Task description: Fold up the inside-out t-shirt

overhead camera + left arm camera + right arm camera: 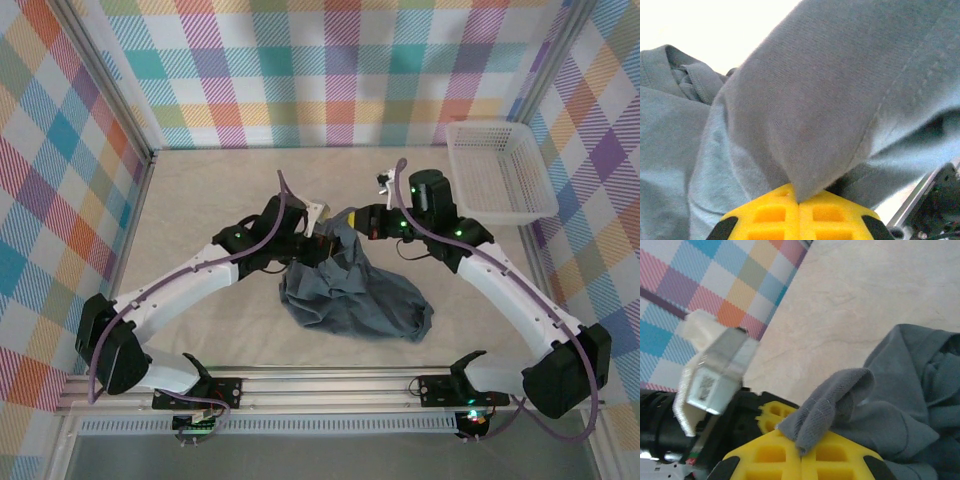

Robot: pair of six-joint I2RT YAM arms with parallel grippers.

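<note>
White lattice basket sat at far right corner of beige table, close to wall. Pastel plaid walls enclosed three sides. Metal rail ran along near edge.

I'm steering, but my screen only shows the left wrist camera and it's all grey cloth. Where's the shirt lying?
Observer: The shirt is a crumpled heap in the middle of the table.
Operator: Is the other arm holding it?
Observer: Yes, the right gripper is shut on a fold of it.
Operator: Is anything else there?
Observer: A white basket sits in the far right corner, apart from the shirt.
</note>
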